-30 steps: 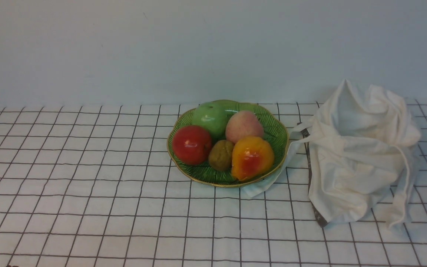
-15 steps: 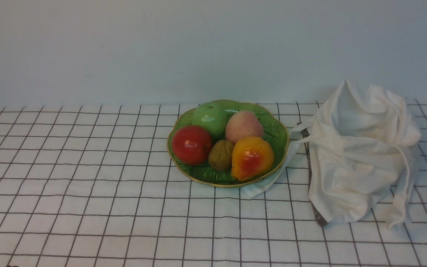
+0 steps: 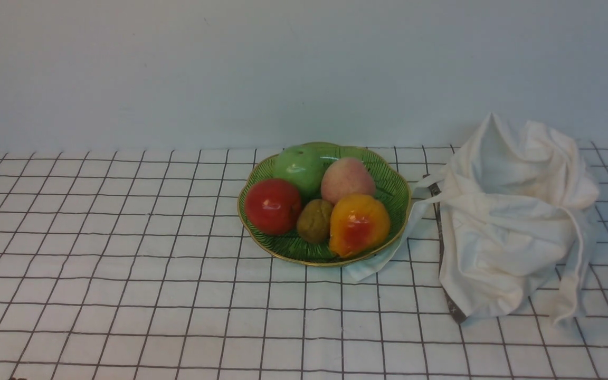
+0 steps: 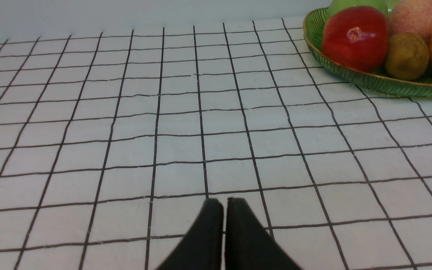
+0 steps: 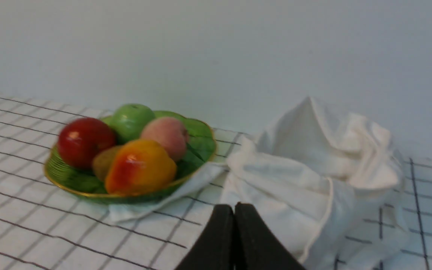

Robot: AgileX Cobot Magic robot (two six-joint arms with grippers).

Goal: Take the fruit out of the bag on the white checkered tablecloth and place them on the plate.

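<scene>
The red fruit (image 3: 273,206) lies on the left side of the green plate (image 3: 396,198) in the middle of the white checkered tablecloth (image 3: 124,274). It also shows in the left wrist view (image 4: 355,37) and the right wrist view (image 5: 84,140). The white bag (image 3: 510,221) lies crumpled to the right of the plate, one strap under the plate's rim. Neither gripper shows in the front view. My left gripper (image 4: 224,204) is shut and empty over bare cloth, well short of the plate (image 4: 351,77). My right gripper (image 5: 234,210) is shut and empty in front of the bag (image 5: 321,161).
The plate also holds a green apple (image 3: 301,166), a pale pink peach (image 3: 346,179), a brown kiwi-like fruit (image 3: 314,220) and an orange-yellow fruit with a red blush (image 3: 358,224). A pale wall (image 3: 304,68) stands behind the table.
</scene>
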